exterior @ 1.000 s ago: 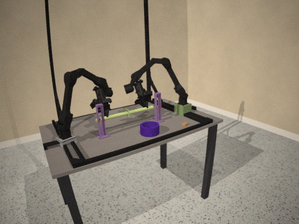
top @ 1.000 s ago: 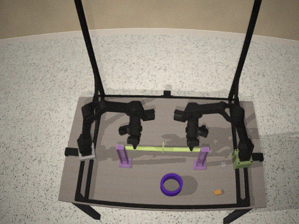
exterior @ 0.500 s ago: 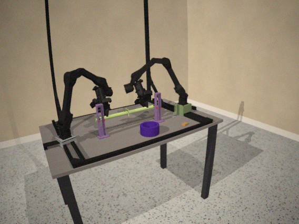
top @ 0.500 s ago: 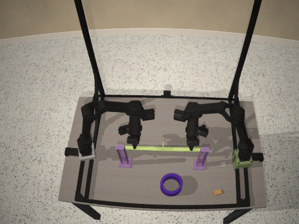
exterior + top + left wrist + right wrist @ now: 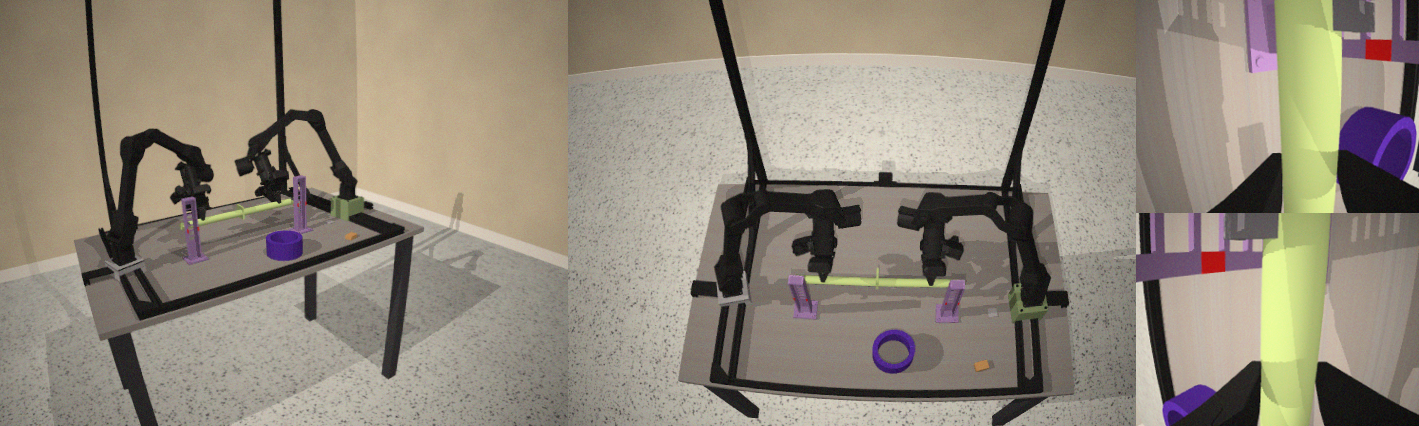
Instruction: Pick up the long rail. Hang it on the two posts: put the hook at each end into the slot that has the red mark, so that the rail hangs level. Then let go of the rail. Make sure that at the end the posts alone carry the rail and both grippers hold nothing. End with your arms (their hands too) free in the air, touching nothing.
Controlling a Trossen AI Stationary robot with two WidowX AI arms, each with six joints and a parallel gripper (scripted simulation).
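Rail [image 5: 898, 282] [image 5: 225, 216] [image 5: 1311, 105] [image 5: 1290, 308]: lime-green; long, straight; short crosspiece [image 5: 877, 278] [image 5: 241, 212] at middle; both jaws closed on it

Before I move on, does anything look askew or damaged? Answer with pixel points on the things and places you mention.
Nothing stands out: both purple posts [image 5: 805, 309] [image 5: 299, 207] stand upright, and the long rail [image 5: 903, 282] [image 5: 225, 217] [image 5: 1311, 95] [image 5: 1293, 308], gripped by both arms, shows no visible damage.
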